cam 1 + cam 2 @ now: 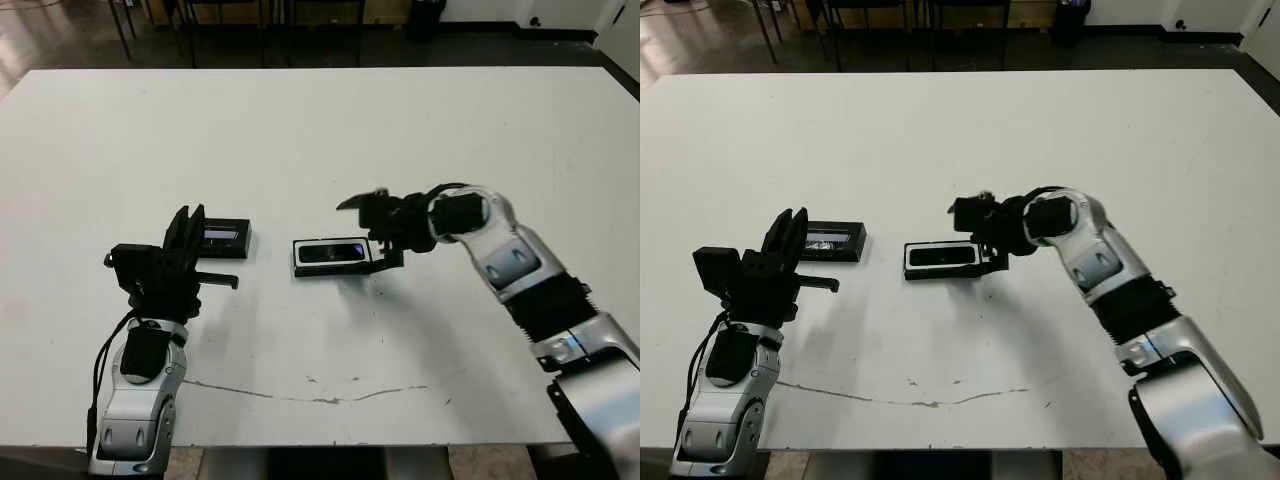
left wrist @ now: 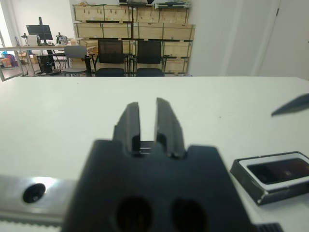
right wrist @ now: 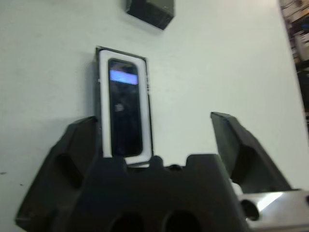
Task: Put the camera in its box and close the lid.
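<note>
The right claw (image 1: 385, 232), fingers spread, reaches in at three o'clock of the box (image 1: 333, 256) holding the camera (image 1: 333, 251), while the left claw (image 1: 190, 232) idles, fingers pressed together.

Camera (image 1: 331, 252) in box (image 1: 333, 266), touching right gripper (image 1: 371, 232); lid (image 1: 225, 238) just beyond left gripper (image 1: 186, 232).
</note>
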Available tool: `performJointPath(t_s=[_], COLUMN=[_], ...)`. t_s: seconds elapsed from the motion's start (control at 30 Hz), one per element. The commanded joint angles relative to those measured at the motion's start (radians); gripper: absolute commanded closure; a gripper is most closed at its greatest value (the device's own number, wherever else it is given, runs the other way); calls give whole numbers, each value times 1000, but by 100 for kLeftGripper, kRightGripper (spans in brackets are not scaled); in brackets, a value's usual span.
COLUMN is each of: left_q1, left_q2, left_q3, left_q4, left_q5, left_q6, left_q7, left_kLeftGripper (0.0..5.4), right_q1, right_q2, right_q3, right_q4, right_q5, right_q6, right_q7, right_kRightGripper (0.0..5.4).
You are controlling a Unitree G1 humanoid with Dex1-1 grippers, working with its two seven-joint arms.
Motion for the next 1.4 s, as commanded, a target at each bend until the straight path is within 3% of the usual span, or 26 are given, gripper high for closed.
performJointPath(t_s=[0.03,0.17,0.23,0.37,0.47,0.67,0.8,0.93,1.07,1.27,1.4], left_q1=[-1,-1,-1,1,-1,-51,-193,-444,-703,-1102,-1231], left_q2=[7,10,10,11,15,87,328,617,716,712,618], left_q3=[2,3,3,9,17,81,128,89,-4,-272,-363], left_q4=[18,21,20,16,19,5,11,203,505,1009,1232], left_q5=[5,6,8,0,-1,-16,-19,-23,25,251,339], left_q6=[12,3,5,9,5,17,157,253,201,122,159], left_q7=[0,-2,0,-1,-3,-41,-206,-502,-684,-973,-1029], left_kLeftGripper=[540,540,540,540,540,540,540,540,540,540,540], right_q1=[16,27,58,168,260,418,485,502,512,515,527], right_q2=[-35,-60,-47,5,20,10,-1,-18,-37,-54,-65], right_q3=[-46,-108,-181,-334,-384,-422,-439,-437,-437,-432,-433], right_q4=[0,-40,-55,-160,-261,-374,-383,-433,-489,-536,-554], right_q5=[14,61,137,318,347,363,396,437,493,527,530], right_q6=[-25,-10,9,148,203,216,188,252,341,380,377], right_q7=[-26,-29,-55,-149,-250,-332,-315,-298,-279,-272,-266], right_kRightGripper=[1,1,1,1,11,130,220,312,402,539,539])
